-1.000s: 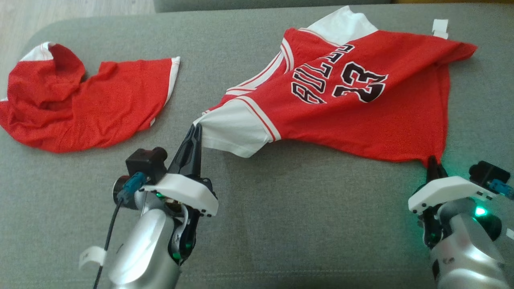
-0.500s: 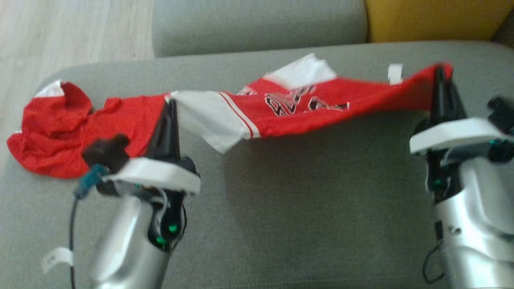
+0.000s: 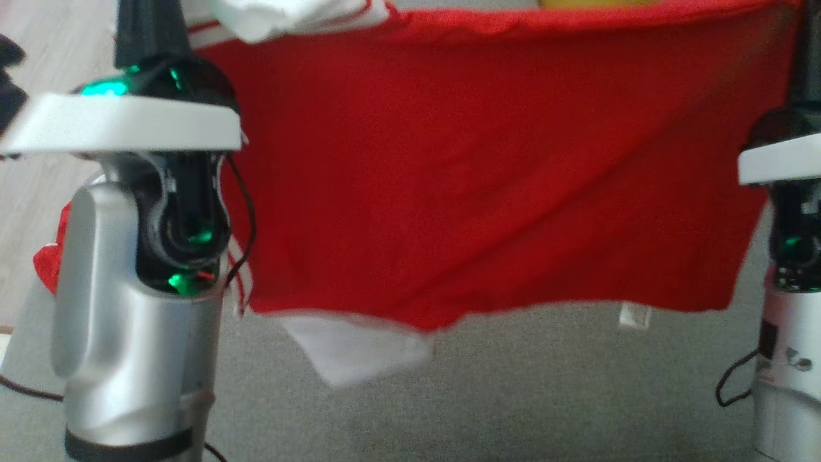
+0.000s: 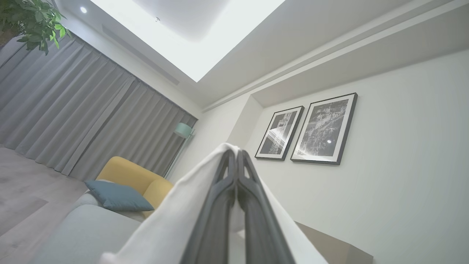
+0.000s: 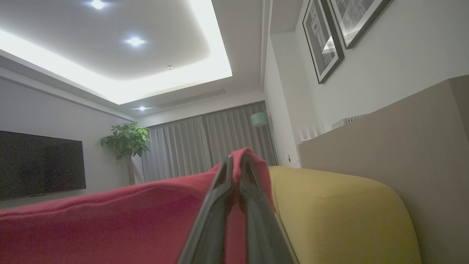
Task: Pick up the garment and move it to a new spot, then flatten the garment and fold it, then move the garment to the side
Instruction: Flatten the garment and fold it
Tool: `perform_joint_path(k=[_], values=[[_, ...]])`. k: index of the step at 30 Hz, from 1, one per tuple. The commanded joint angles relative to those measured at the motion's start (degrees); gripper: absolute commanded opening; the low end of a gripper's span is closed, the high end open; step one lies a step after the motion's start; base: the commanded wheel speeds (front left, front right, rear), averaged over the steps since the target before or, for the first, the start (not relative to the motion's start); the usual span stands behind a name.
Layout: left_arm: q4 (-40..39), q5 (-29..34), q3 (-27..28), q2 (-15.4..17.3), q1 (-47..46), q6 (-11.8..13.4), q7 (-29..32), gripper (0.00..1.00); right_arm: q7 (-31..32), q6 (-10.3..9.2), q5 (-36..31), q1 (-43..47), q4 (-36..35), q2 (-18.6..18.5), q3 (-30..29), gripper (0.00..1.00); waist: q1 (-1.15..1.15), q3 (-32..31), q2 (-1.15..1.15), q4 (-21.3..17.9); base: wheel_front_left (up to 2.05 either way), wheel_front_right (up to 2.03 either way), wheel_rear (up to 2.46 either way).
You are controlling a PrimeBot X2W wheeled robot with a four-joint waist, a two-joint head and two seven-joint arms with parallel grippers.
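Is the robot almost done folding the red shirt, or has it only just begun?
Only just begun. Done: the red shirt is picked up, off the grey cushion. In hand: it hangs spread between the left end effector, shut on a white part, and the right end effector, shut on a red corner. Left: laying it at a new spot, flattening, folding, moving it aside.

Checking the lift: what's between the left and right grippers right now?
Head view: the red jersey hangs spread between left gripper and right gripper, both shut on its top edge.
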Motion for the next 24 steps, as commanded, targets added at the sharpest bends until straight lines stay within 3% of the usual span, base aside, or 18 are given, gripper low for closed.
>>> perform_joint_path(k=[1,7,13,17,24], values=[[-2.2,-0.3,2.1,1.1,-4.1,0.6,1.0,0.00,1.6,0.37,0.1,-2.1,-2.7,0.8,0.8,0.00,0.00,0.3,0.00,0.0,0.00,0.00,0.00],[2.0,-0.1,1.8,3.4,-10.8,1.3,6.0,0.00,7.7,0.37,-1.1,-5.0,-2.3,1.2,0.3,0.00,0.00,4.4,0.00,-0.8,0.00,0.00,0.00],[16.3,1.8,1.6,7.3,-23.7,-1.2,7.8,0.00,7.9,0.37,-3.4,-19.5,11.3,1.3,-1.0,0.00,0.00,14.0,0.00,-2.1,0.00,0.00,0.00],[27.7,3.2,1.9,8.4,-35.1,-3.5,4.9,0.00,2.8,0.37,-7.0,-33.8,24.9,1.2,-3.7,0.00,0.00,19.9,0.00,-1.9,0.00,0.00,0.00],[41.5,5.0,3.3,8.4,-52.2,-6.8,-5.3,0.00,-13.0,0.37,-11.7,-54.7,43.5,-1.8,-8.8,0.00,0.00,25.4,0.00,-0.5,0.00,0.00,0.00]])
